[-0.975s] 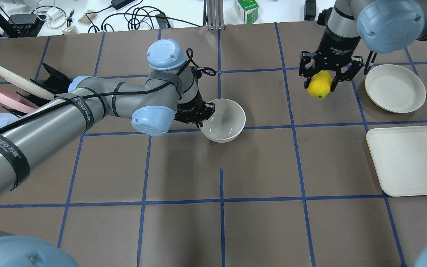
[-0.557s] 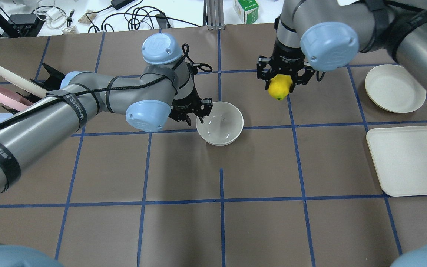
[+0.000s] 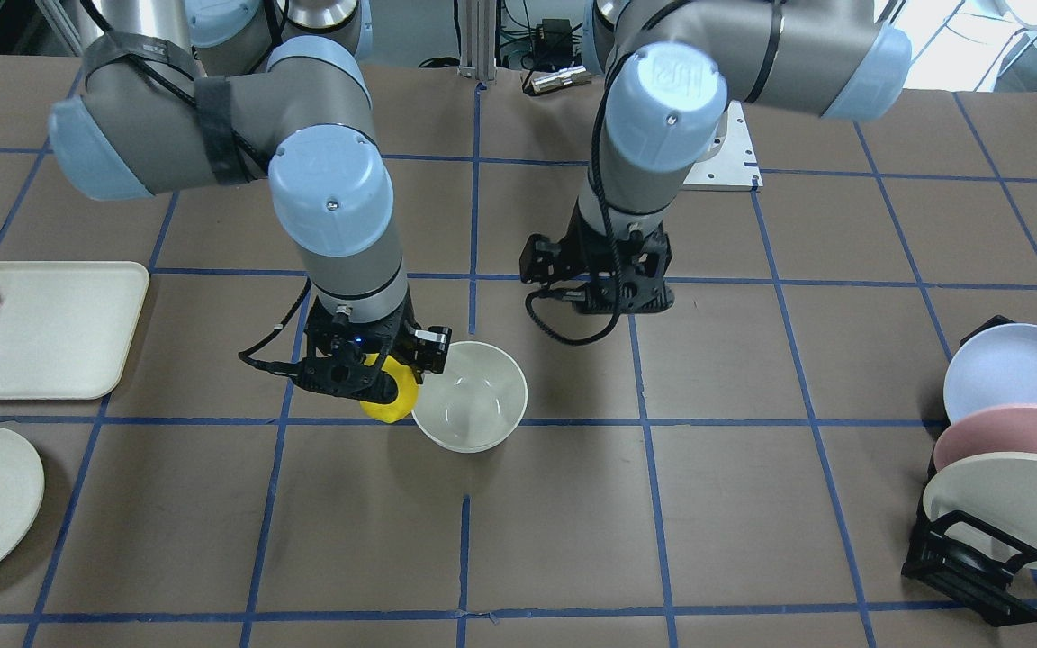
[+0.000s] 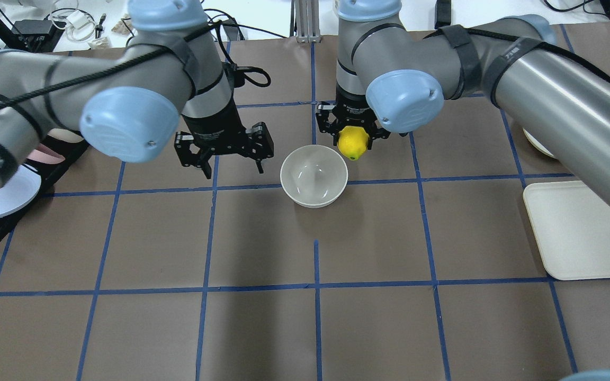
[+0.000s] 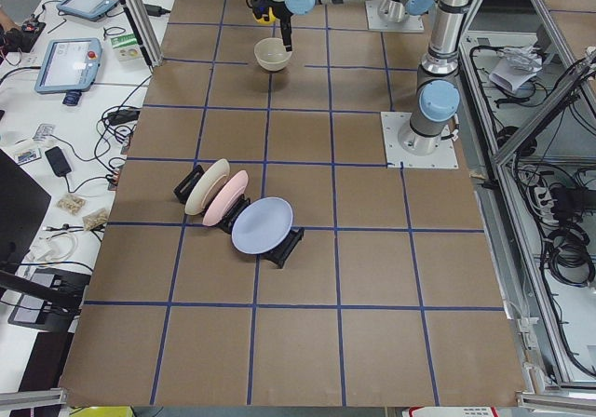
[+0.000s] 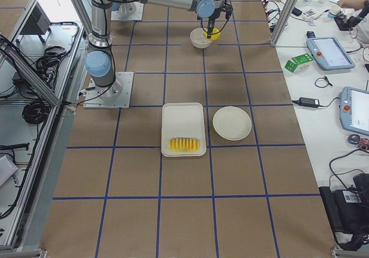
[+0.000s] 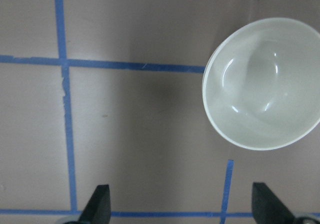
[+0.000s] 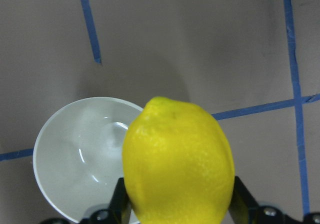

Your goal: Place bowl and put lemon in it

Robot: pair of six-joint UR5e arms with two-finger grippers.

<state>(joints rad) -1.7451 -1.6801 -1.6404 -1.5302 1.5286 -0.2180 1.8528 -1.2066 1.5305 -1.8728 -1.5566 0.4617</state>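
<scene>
Your right gripper point(image 4: 353, 136) is closed on the lemon point(image 4: 353, 146), pinching it across its waist so the long axis points down and it should drop cleanly when the jaws part. It hangs above the bench point(image 4: 379, 238), just beside the rim of the bowl point(image 4: 331, 182), on the robot's right and far side, not yet over the hollow. You probably need a short shift toward the bowl's middle before letting go.

Your left gripper point(image 4: 233, 172) is spread wide and holds nothing. It sits apart from the bowl on the other side, which leaves the way in clear.

The bowl stands upright and empty beside a blue tape line point(image 4: 442, 179). It is off-white and deep, with a glossy inside. The lemon is bright yellow and oval, with smooth, finely pitted skin, and looks small enough to fit.
</scene>
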